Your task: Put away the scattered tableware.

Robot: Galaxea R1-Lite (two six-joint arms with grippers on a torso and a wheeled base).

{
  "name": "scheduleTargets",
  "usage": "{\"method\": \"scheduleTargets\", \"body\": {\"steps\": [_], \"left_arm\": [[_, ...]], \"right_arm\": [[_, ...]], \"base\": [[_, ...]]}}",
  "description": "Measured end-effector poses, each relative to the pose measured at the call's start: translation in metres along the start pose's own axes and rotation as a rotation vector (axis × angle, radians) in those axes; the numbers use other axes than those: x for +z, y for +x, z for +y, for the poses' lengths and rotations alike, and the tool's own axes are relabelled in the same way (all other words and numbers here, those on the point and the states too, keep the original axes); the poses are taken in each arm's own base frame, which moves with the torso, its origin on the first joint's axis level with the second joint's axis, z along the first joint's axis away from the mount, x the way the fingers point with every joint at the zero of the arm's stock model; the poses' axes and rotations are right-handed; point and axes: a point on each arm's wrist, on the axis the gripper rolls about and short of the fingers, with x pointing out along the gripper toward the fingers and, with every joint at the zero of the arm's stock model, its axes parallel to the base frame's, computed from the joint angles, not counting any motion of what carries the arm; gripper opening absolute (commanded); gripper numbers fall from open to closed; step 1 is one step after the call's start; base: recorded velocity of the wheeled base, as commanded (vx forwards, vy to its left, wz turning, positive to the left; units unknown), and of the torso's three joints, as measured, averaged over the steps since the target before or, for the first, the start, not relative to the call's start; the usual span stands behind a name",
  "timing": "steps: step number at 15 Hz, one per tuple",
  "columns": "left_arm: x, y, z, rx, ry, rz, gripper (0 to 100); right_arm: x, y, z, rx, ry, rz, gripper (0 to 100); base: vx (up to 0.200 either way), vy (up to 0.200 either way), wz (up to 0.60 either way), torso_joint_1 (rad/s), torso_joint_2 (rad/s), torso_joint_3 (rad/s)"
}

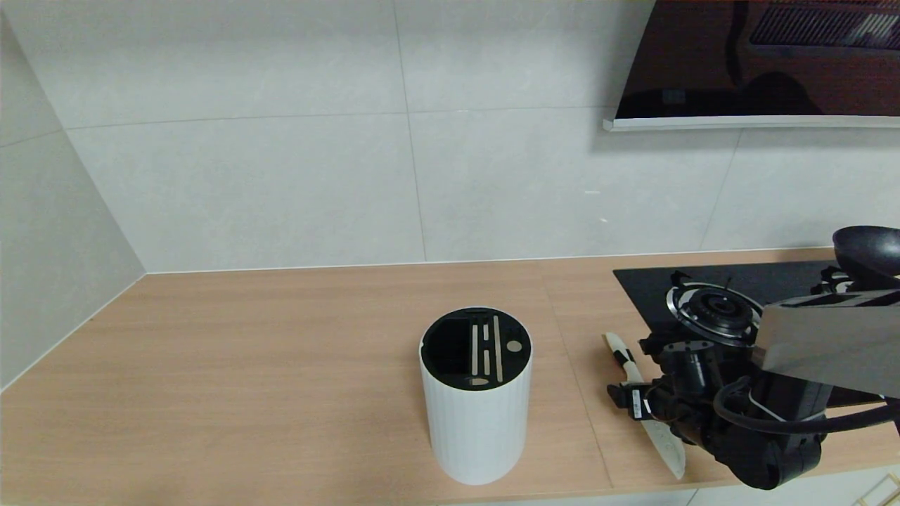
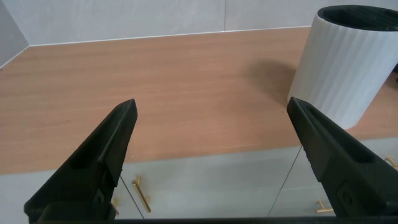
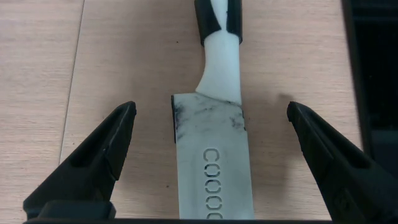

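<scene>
A white knife (image 1: pixel 664 443) with a black-and-white handle lies flat on the wooden counter, right of a white ribbed utensil holder (image 1: pixel 477 393) whose black top has slots. My right gripper (image 1: pixel 636 370) hangs low over the knife, open. In the right wrist view the knife (image 3: pixel 214 162) lies between the fingers of the right gripper (image 3: pixel 211 109), where the blade meets the handle, and neither finger touches it. My left gripper (image 2: pixel 211 106) is open and holds nothing, out past the counter's front edge, with the holder (image 2: pixel 348 62) off to one side.
A black gas hob (image 1: pixel 766 277) with a burner (image 1: pixel 714 306) lies just behind the knife. A dark round utensil (image 1: pixel 868 249) sits at the far right. Bare counter (image 1: pixel 246 365) stretches left of the holder to the tiled corner wall. Cabinet fronts (image 2: pixel 205 186) run below the front edge.
</scene>
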Motion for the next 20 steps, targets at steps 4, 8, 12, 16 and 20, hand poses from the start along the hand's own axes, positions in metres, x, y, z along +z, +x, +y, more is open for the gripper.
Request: {"method": "scheduleTargets", "body": {"steps": [4,8,12,16,20], "left_arm": [[0.0,0.0,0.0,0.0,0.0,0.0,100],[0.0,0.0,0.0,0.0,0.0,0.0,100],[0.0,0.0,0.0,-0.001,0.0,0.0,100],[0.0,0.0,0.0,0.0,0.0,0.0,100],[0.0,0.0,0.0,0.0,0.0,0.0,100]], "right_arm": [[-0.0019,0.001,-0.0002,-0.006,-0.003,0.006,100],[-0.0037,0.0022,-0.0001,-0.007,-0.005,0.01,0],[-0.0045,0.0029,-0.0001,-0.008,-0.005,0.011,0],[-0.0044,0.0028,0.0001,-0.008,-0.005,0.011,0],[0.0007,-0.0024,0.0003,-0.016,-0.003,-0.001,0]], "base": [[0.0,0.0,0.0,0.0,0.0,0.0],[0.0,0.0,0.0,0.0,0.0,0.0],[0.0,0.0,0.0,0.0,0.0,0.0],[0.0,0.0,0.0,0.0,0.0,0.0],[0.0,0.0,0.0,0.0,0.0,0.0]]}}
